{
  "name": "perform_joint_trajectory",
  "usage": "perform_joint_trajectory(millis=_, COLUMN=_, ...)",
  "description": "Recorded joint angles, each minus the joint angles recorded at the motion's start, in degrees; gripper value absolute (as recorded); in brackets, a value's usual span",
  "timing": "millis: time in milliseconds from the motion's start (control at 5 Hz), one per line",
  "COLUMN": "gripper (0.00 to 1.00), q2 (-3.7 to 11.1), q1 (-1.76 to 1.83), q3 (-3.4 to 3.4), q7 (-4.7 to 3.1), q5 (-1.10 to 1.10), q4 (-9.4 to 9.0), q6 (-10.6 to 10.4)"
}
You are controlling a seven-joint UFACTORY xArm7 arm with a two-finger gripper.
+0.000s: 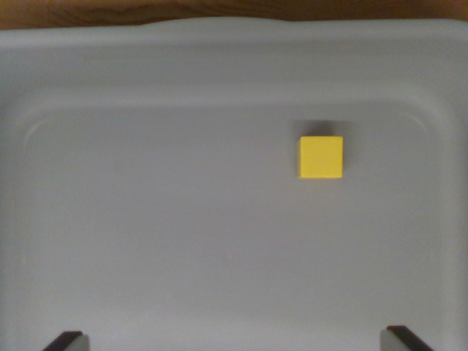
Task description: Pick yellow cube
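- Yellow cube (pixel 320 157) sits alone on the floor of a pale grey tray (pixel 146 219), in the wrist view's upper right part, near the far wall but not touching it.
- It lies flat and square to the camera, its edges running roughly parallel to the tray's walls, with a small shadow just behind its far edge.
- Gripper (pixel 238 340) shows only as two dark fingertips at the bottom corners of the wrist view, one at the left (pixel 66 340) and one at the right (pixel 406 338); they stand wide apart and hold nothing.
- Between the tips lies bare tray floor, so the cube is well apart from them, ahead and off to the wrist view's right.
- A strip of brown wood (pixel 219 9) runs beyond the tray's far rim.
- To do the approach well, I would say the arm should shift forward and right until the cube sits midway between the two tips, and only then go down.
- Because the cube is square to the view, the fingers should meet two opposite flat faces without any twist of the wrist.
- One risk, in my judgement, is coming down off-centre, so that a tip lands on the cube's top or nudges it towards the far wall.
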Motion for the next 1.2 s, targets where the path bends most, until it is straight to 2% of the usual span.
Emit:
perform_joint_trajectory(millis=200, gripper=0.00, q2=0.00, q1=0.00, q3=0.00, q7=0.00, q5=0.00, q4=0.00, q6=0.0)
perform_joint_trajectory(millis=400, gripper=0.00, q2=0.92, q1=-0.16, q3=-0.05, q7=-0.37, q5=0.07, q4=-0.31, q6=-1.1)
perform_joint_trajectory(millis=600, gripper=0.00, q2=0.92, q1=-0.16, q3=-0.05, q7=-0.37, q5=0.07, q4=-0.31, q6=-1.1)
perform_joint_trajectory(millis=800, gripper=0.00, q2=2.18, q1=-0.38, q3=-0.12, q7=-0.88, q5=0.18, q4=-0.73, q6=-2.5)
perform_joint_trajectory(millis=1000, gripper=0.00, q2=2.18, q1=-0.38, q3=-0.12, q7=-0.88, q5=0.18, q4=-0.73, q6=-2.5)
perform_joint_trajectory(millis=1200, gripper=0.00, q2=3.70, q1=-0.64, q3=-0.21, q7=-1.50, q5=0.30, q4=-1.24, q6=-4.3)
